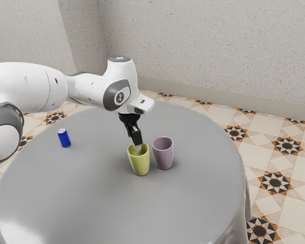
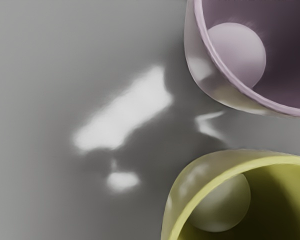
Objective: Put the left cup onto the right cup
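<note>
On the round grey table point(image 1: 66, 193) a yellow-green cup point(image 1: 139, 161) stands upright. A purple cup point(image 1: 162, 152) stands upright close beside it, toward the exterior view's right, and the two are apart or barely touching. My black gripper point(image 1: 137, 145) points straight down at the far rim of the yellow-green cup, with its tip dipping just inside the mouth. In the wrist view the yellow-green cup point(image 2: 210, 175) lies right under my hand, and the purple cup point(image 2: 215, 85) is just beyond it. Both cups are empty.
A small blue can point(image 1: 64, 138) stands upright on the table toward the exterior view's left, well away from the cups. The table edge curves round on the right and front, with patterned floor tiles point(image 1: 279, 168) below. A plastered wall point(image 1: 218, 46) rises behind.
</note>
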### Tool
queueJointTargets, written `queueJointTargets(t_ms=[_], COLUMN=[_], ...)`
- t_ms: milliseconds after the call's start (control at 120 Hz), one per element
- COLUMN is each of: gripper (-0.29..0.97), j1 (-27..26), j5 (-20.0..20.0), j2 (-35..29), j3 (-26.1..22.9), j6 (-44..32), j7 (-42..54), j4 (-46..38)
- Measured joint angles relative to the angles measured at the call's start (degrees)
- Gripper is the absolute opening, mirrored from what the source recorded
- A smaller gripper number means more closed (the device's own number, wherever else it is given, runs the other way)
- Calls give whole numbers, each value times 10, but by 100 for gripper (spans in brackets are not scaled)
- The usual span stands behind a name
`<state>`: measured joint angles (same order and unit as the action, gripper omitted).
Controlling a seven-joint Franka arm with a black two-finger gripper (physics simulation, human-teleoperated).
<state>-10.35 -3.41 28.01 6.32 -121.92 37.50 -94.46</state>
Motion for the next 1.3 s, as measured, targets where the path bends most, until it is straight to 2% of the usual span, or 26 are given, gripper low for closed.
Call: queueJointTargets(t_ms=[483, 933, 1008, 1300], gripper=[66, 66, 62, 35], j1=[-6, -3, -3, -7], j5=[-4, -5, -7, -11], j2=[23, 19, 19, 18], j3=[0, 1, 2, 3], j6=[-14, -21, -22, -23], j7=[5, 6, 6, 6], j4=[2, -9, -10, -9])
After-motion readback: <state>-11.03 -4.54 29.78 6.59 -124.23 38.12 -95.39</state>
